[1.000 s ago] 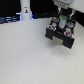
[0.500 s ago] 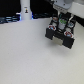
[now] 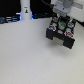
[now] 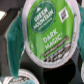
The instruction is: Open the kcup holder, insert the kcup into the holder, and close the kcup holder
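The kcup [image 4: 50, 25] fills the wrist view, with a green lid reading "Green Mountain Dark Magic". Blurred teal fingers [image 4: 14, 35] flank its rim on both sides, so my gripper [image 4: 47, 31] looks shut on it. Dark round slots of the kcup holder [image 4: 50, 75] lie just below it. In the exterior view the gripper [image 3: 61, 23] hangs over the black kcup holder [image 3: 62, 36] at the exterior view's upper right. A green spot of the kcup [image 3: 61, 22] shows between the fingers. The holder's tray looks slid out toward the front.
Another pod with a white lid [image 4: 21, 78] sits in a neighbouring slot. A tall white bottle-shaped thing [image 3: 25, 9] stands at the back on the exterior view's left. The pale table [image 3: 30, 55] spreads in front of the holder.
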